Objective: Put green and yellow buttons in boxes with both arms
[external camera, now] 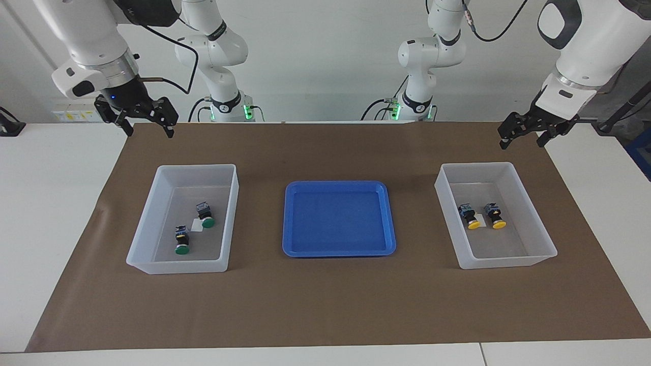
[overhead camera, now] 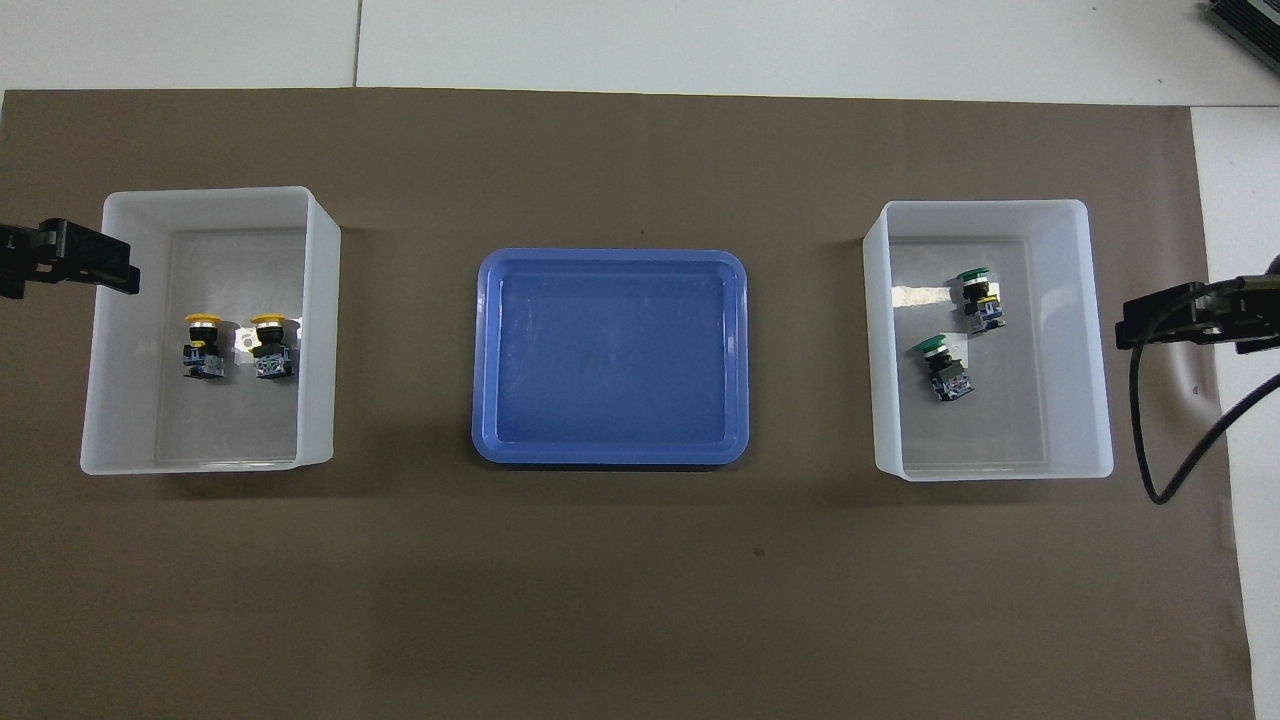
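Observation:
Two green buttons [external camera: 206, 216] [external camera: 182, 243] lie on their sides in the box [external camera: 230, 218] toward the right arm's end, also in the overhead view [overhead camera: 978, 300] [overhead camera: 942, 365]. Two yellow buttons [external camera: 470, 216] [external camera: 496, 216] lie side by side in the other box [external camera: 540, 218] toward the left arm's end, also in the overhead view [overhead camera: 203, 345] [overhead camera: 270, 345]. My right gripper [external camera: 150, 133] hangs open and empty, over the right arm's end of the mat, clear of the green buttons' box. My left gripper [external camera: 522, 142] hangs open and empty above the mat, near the yellow buttons' box.
A shallow blue tray [external camera: 338, 218] sits bare in the middle of the brown mat [external camera: 325, 305], between the two boxes. The white table [external camera: 51, 203] extends past the mat at both ends. A black cable [overhead camera: 1160, 440] hangs from the right arm.

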Available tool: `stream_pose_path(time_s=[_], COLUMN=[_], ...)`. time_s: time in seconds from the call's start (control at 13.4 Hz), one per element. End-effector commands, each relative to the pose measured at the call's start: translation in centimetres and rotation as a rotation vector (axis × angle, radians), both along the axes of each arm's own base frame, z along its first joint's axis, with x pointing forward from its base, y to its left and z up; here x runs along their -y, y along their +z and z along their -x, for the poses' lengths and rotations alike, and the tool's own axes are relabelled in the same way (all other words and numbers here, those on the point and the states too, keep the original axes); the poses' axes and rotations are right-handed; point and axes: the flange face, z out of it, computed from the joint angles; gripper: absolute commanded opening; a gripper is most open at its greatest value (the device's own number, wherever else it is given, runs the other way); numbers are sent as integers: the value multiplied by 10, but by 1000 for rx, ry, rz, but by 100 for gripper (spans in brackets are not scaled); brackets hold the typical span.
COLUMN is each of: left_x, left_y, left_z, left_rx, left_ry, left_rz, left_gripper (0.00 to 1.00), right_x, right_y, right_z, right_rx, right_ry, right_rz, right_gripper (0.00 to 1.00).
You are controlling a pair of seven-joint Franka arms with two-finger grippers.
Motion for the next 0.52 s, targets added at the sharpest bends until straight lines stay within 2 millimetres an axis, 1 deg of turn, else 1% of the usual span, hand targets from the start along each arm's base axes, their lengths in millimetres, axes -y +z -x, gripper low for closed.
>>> stream_pose_path(time_s=[0.0, 0.45], left_x=[1, 0], left_y=[0, -1], left_z=[8, 8], left_rx=[-7, -11], left_ry=[-15, -18], left_rz=[-27, -25], left_gripper=[100, 100], right_x=[1, 1], right_y=[1, 2], right_z=[1, 2], right_rx=[-7, -5], right_ry=[21, 21], right_rz=[2, 2], right_gripper=[100, 100])
